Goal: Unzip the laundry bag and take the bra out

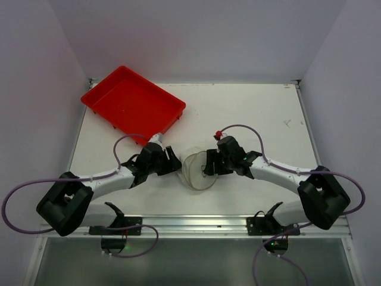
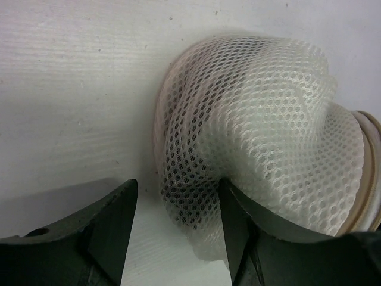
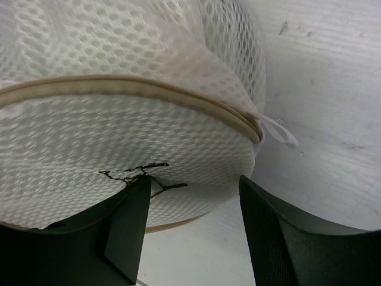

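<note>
The white round mesh laundry bag [image 1: 198, 171] lies on the table between my two grippers. In the left wrist view the bag [image 2: 256, 119] bulges as crumpled mesh. My left gripper [image 2: 177, 186] is open, with a fold of mesh hanging between the jaws and its right finger [image 2: 238, 226] against the mesh. In the right wrist view the bag [image 3: 119, 131] shows its beige rim and a dark drawing [image 3: 134, 173]. My right gripper [image 3: 194, 182] is open at the bag's lower edge. A small white tab [image 3: 280, 131] sticks out at the rim. The bra is hidden.
A red rectangular tray [image 1: 134, 102] stands at the back left of the white table [image 1: 262, 113]. Grey walls close in the table on three sides. A metal rail [image 1: 196, 223] runs along the near edge by the arm bases.
</note>
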